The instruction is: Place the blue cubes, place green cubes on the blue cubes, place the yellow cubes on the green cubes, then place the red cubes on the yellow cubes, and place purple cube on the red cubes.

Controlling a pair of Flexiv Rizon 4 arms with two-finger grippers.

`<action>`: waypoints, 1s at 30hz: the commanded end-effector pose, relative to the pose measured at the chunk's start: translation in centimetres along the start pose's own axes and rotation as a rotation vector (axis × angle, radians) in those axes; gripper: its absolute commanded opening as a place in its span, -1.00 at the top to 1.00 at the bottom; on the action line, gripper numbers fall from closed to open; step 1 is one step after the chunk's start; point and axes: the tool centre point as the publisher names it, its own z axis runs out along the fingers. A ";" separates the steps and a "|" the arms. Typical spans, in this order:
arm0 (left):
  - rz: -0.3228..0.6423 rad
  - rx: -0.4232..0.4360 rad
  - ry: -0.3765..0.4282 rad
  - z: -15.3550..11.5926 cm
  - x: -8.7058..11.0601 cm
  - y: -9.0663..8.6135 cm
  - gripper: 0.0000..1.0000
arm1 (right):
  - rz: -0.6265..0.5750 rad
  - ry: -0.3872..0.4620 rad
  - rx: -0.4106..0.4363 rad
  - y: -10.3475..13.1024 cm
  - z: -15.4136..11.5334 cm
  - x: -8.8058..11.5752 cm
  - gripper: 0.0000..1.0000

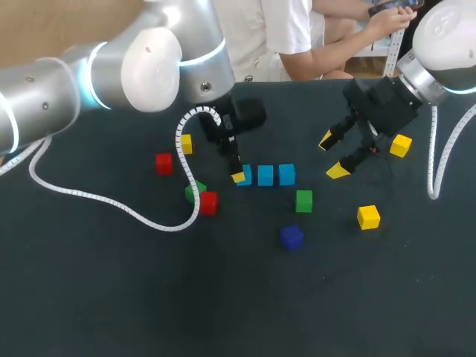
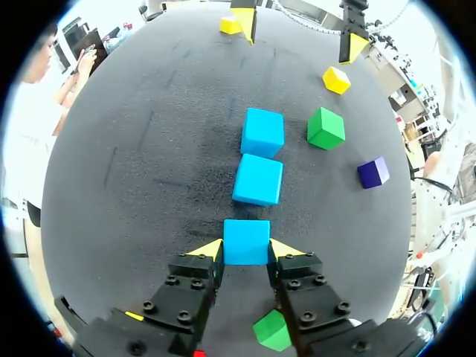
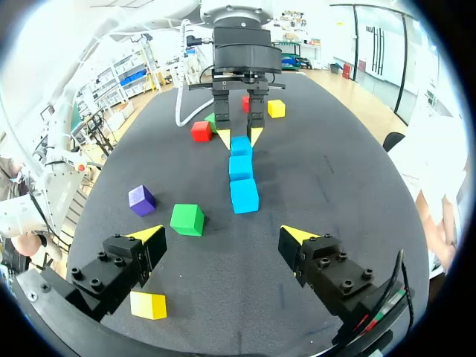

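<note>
the end blue cube (image 2: 246, 239) sits on the bench (image 1: 111, 282), clamped in the left hand (image 2: 246, 251). the middle blue cube (image 2: 258, 179) and last blue cube (image 2: 262, 132) line up just ahead. a green cube (image 2: 326, 128) and purple cube (image 2: 372, 172) sit beside the row. a red cube (image 1: 208, 202) lies nearby. the right hand (image 1: 332, 156) hangs past the row, fingers wide apart, near a yellow cube (image 1: 401, 145).

The dark matte table (image 1: 111, 282) carries a blue plastic cube (image 1: 246, 175) in a close row with two more blue cubes (image 1: 265, 175) (image 1: 287, 175), a green cube (image 1: 303, 201) and a purple cube (image 1: 291, 237) near the row's far end, another green cube (image 1: 195, 190) beside a red cube (image 1: 208, 202), a second red cube (image 1: 163, 163), and three yellow cubes (image 1: 186, 143) (image 1: 401, 145) (image 1: 368, 216) lying well apart.
</note>
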 end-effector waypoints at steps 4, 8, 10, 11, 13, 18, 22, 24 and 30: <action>0.004 0.005 0.000 0.3 0.0 0.4 1.00 | -0.001 -0.002 0.000 0.0 0.0 0.0 -1.00; 0.014 0.001 0.003 0.2 -0.1 0.6 1.00 | -0.001 -0.002 0.000 0.0 0.0 0.0 -1.00; 0.019 0.000 0.004 0.1 -0.1 0.6 1.00 | -0.001 -0.002 0.000 0.0 0.0 0.0 -1.00; 0.020 0.000 0.004 0.1 -0.1 0.6 1.00 | -0.001 -0.002 0.000 0.0 0.0 0.0 -1.00; 0.024 0.001 0.003 0.1 -0.1 0.6 1.00 | -0.001 -0.002 0.000 0.0 0.0 0.0 -1.00; 0.032 0.003 0.000 0.2 -0.3 0.5 1.00 | -0.001 -0.002 0.000 0.0 0.0 0.0 -1.00; 0.033 0.004 -0.001 0.2 -0.3 0.3 1.00 | -0.001 -0.002 0.000 0.0 0.0 0.0 -1.00; 0.030 0.004 -0.001 0.2 -0.3 0.1 1.00 | -0.001 -0.002 0.000 0.0 0.0 0.0 -1.00; 0.021 0.009 0.002 0.4 0.0 -0.1 1.00 | -0.001 -0.002 0.000 0.0 0.0 0.0 -1.00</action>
